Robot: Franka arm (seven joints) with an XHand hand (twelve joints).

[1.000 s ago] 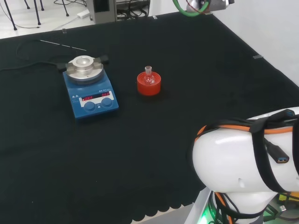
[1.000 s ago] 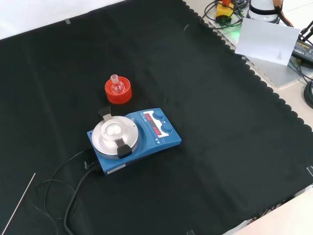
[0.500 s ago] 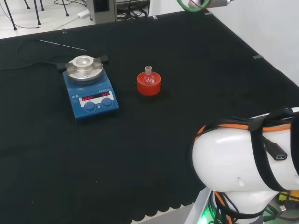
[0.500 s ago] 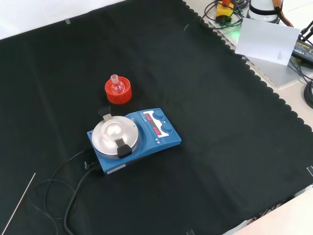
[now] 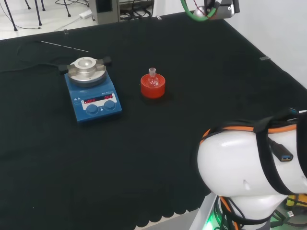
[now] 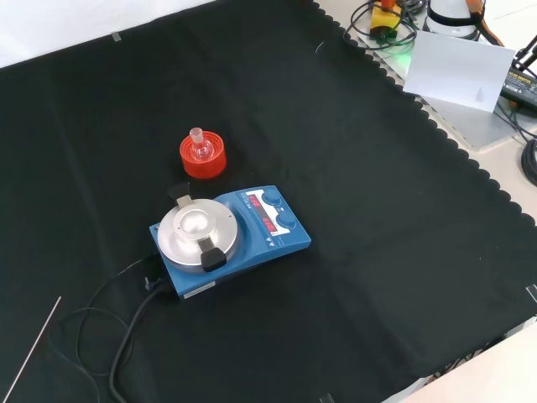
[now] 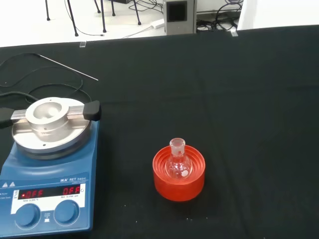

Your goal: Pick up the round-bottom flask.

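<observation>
Flask sits upright in its red ribbed stand, mid-bench. The round-bottom flask [image 7: 178, 163] is small, clear, neck pointing straight up, bulb seated in the stand [image 7: 179, 174] w/ the neck clear above the rim. Head view: flask [image 5: 153, 79] just right of the blue stirrer plate [image 5: 92, 93], a gap of bare cloth between them; front view: flask [image 6: 200, 149] is beyond the stirrer [image 6: 228, 238], i.e. higher in the picture. Stirrer carries a metal block on top, its cable trailing off over the black cloth [image 6: 377, 210]. A thin rod [image 5: 64, 46] lies well apart, far side in the head view. Hand state: cannot tell, no fingers to judge from. Key relation: wrist cam looks down at the flask from well above and off to one side, so the hand is prob. high and well apart from it; approach not begun as far as the bench shows. Long axis of the flask is vertical, so the next move likely calls for coming down over or beside the neck and closing on neck or bulb, then lifting straight up out of the stand. Risks, as I judge: small slick glass could slip; stand may lift w/ it; stirrer close on one side limits room there.
</observation>
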